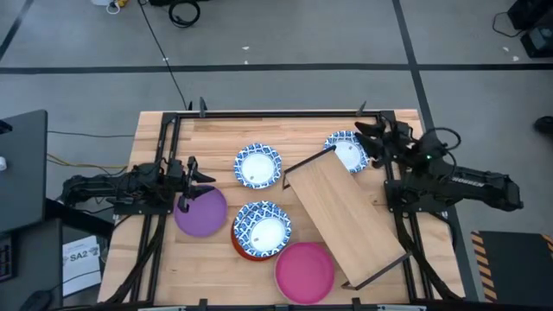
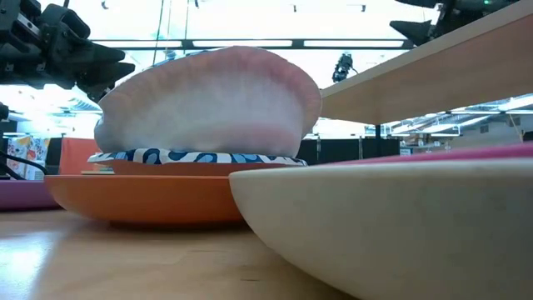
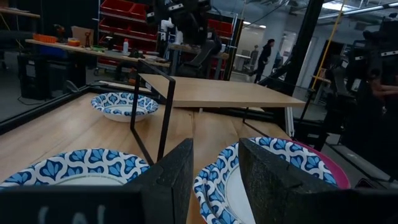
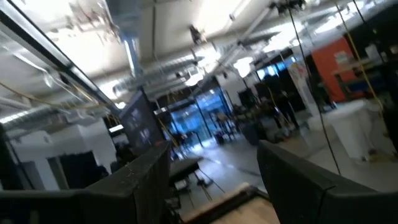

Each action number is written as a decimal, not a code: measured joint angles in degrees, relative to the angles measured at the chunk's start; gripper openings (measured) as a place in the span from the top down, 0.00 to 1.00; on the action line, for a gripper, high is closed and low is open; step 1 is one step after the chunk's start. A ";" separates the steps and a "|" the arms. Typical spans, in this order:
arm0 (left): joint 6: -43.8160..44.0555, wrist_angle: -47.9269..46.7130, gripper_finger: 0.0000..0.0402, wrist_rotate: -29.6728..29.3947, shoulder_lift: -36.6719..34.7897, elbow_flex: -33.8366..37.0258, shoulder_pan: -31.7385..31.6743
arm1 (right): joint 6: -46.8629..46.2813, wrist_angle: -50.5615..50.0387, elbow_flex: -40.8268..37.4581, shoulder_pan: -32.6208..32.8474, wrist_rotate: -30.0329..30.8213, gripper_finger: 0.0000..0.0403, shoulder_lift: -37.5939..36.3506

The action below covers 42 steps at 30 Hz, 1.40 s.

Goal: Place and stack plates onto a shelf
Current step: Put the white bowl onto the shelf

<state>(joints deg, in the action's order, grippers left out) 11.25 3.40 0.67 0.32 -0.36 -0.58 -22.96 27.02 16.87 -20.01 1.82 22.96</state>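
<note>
Left gripper (image 1: 188, 173), fingers parted and holding nothing, hovers at the purple plate's (image 1: 200, 211) far edge; two blue-and-white plates (image 1: 258, 165) (image 1: 262, 225) lie beyond it. Right gripper (image 1: 370, 138), jaws wide and empty, sits over a third patterned plate (image 1: 347, 149) at the end of the shelf (image 1: 346, 216), which stands slantwise.

"Where was there room on the table (image 1: 155, 259)?"
"Bare wood lay along the far edge and the near left corner. The shelf (image 1: 346, 216) stood slantwise across the right half."
"And in the middle?"
"The plates crowded it: purple plate (image 1: 200, 211), stacked plates (image 1: 261, 229) and pink plate (image 1: 304, 270) sat close together."
</note>
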 joint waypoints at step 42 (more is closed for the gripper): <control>0.00 0.00 0.67 -0.02 0.00 -0.01 0.00 | -0.14 -51.79 30.92 -27.26 4.20 0.39 32.35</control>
<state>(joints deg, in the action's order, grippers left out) 11.25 3.40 0.64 0.32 -0.37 -0.58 -23.10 -24.77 47.79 -47.28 6.02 55.31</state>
